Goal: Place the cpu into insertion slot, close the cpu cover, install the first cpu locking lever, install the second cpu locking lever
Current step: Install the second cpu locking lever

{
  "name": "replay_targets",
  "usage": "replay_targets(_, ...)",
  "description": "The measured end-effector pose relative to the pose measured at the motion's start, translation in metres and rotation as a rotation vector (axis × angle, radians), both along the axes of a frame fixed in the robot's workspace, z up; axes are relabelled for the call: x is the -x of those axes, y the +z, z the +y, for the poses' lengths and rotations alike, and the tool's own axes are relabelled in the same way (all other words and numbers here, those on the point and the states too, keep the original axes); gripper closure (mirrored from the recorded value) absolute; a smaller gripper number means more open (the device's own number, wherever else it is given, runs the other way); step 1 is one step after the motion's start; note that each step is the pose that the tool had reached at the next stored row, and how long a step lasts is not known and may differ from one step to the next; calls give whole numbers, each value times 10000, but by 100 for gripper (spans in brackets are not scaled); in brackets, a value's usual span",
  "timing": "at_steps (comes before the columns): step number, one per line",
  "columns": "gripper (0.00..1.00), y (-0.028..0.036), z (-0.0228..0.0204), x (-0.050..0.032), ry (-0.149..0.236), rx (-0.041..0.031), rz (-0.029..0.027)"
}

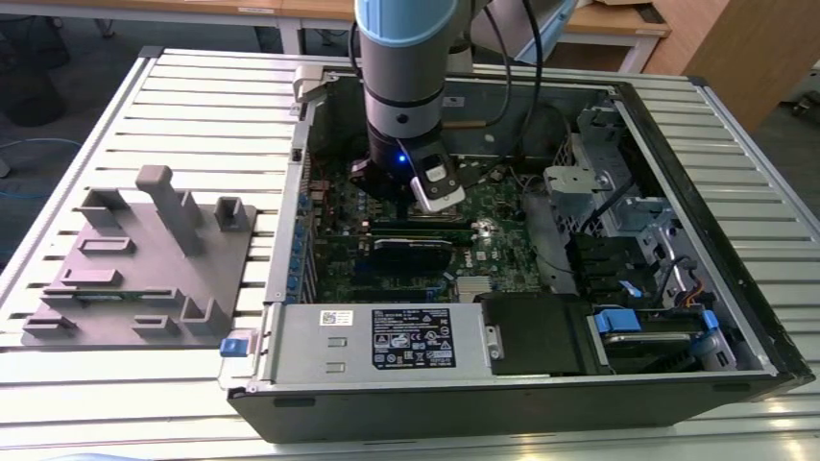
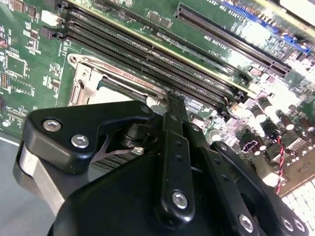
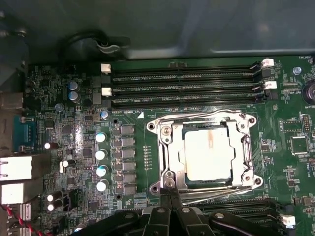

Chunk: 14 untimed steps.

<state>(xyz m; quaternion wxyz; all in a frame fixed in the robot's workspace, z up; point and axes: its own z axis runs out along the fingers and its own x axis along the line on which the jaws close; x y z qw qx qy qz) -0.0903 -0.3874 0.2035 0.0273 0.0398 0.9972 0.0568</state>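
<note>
The cpu (image 3: 205,153) sits in the insertion slot (image 3: 173,156) on the green motherboard (image 3: 138,162), its pale silver face showing through the cut-out of the cpu cover (image 3: 244,152), which lies flat down over it. In the second wrist view the cpu (image 2: 114,91) is half hidden behind the black linkage of the end effector (image 2: 173,101).

The end effector (image 3: 170,195) is at the socket's edge, its slim black fingers (image 3: 169,196) drawn together with no gap between them; whether they pinch anything there I cannot tell. A thin metal lever (image 3: 216,193) runs along that same side of the socket, just beside the fingertips.

On the far side of the socket from the end effector lie long black memory slots (image 3: 187,88) with white latches, and another pair of slots (image 3: 236,206) lies close on the near side. A row of silver-topped capacitors (image 3: 101,161) stands beside the socket.

In the exterior view the arm (image 1: 403,86) reaches down into the open computer case (image 1: 513,384), which rests on a slatted tabletop (image 1: 192,106). A grey fixture (image 1: 141,259) stands on the tabletop outside the case, well apart from the socket.
</note>
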Motion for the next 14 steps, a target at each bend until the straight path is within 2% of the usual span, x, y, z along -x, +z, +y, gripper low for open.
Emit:
replay_targets(3,89,-1,-6,0,1,-9,-2)
replay_targets(7,89,-1,-49,0,0,-9,-2)
replay_targets(11,89,-1,-72,5,0,-16,-4)
replay_targets(12,89,-2,-75,8,0,-32,-4)
replay_targets(13,89,-1,-77,13,0,-85,-5)
replay_targets(14,89,-1,-80,18,1,-197,-5)
